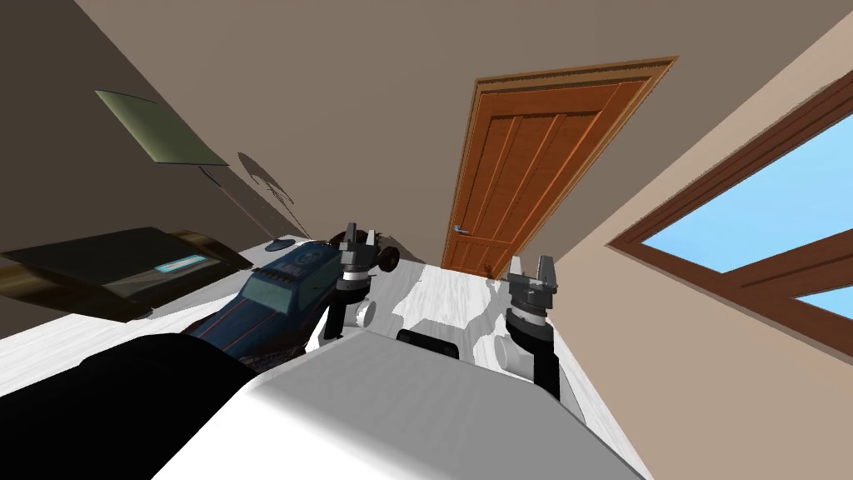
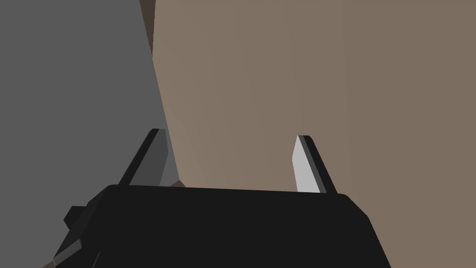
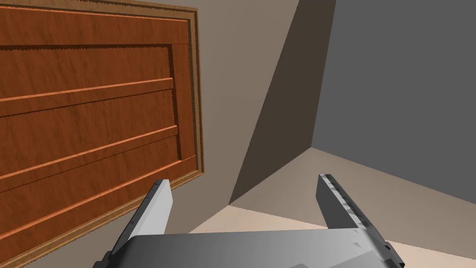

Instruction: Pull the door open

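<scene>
A brown panelled wooden door (image 1: pixel 537 162) stands shut in its frame at the far end of the room, with a small metal lever handle (image 1: pixel 461 229) on its left edge. My right wrist view shows the door's upper panels (image 3: pixel 88 116) off to one side of my right gripper (image 3: pixel 244 188), which is open and some way from the door. In the head view my right gripper (image 1: pixel 533 268) is raised right of centre, and my left gripper (image 1: pixel 360 235) is raised beside it, open, with nothing between its fingers (image 2: pixel 304 165).
A dark blue toy car (image 1: pixel 279 296) lies on the pale floor to my left. A low dark table (image 1: pixel 117 267) stands further left. A window (image 1: pixel 750 225) in a brown frame is on the right wall. Pale floor (image 1: pixel 450 292) leads to the door.
</scene>
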Tool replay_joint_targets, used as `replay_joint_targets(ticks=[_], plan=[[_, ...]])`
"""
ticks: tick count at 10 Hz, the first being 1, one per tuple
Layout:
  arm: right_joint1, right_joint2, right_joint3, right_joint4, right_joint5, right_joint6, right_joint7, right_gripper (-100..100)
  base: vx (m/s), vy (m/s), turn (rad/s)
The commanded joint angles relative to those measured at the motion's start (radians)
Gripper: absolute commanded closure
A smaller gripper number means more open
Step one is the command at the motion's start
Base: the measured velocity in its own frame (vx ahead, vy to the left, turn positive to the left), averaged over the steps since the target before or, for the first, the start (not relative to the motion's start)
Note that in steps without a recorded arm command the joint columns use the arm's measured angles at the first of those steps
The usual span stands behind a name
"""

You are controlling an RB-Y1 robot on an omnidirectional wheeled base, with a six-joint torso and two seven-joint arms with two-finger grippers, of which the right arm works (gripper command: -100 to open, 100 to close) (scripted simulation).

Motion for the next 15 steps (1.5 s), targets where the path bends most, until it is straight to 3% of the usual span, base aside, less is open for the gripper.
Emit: replay_joint_targets(ticks=[1, 15], plan=[[-0.010, -0.003, -0.002, 0.036, -0.001, -0.007, -0.001, -100, 0.113, 0.023, 0.024], [-0.118, -0.034, -0.043, 0.357, -0.021, -0.039, -0.016, -100, 0.100, 0.011, 0.022]])
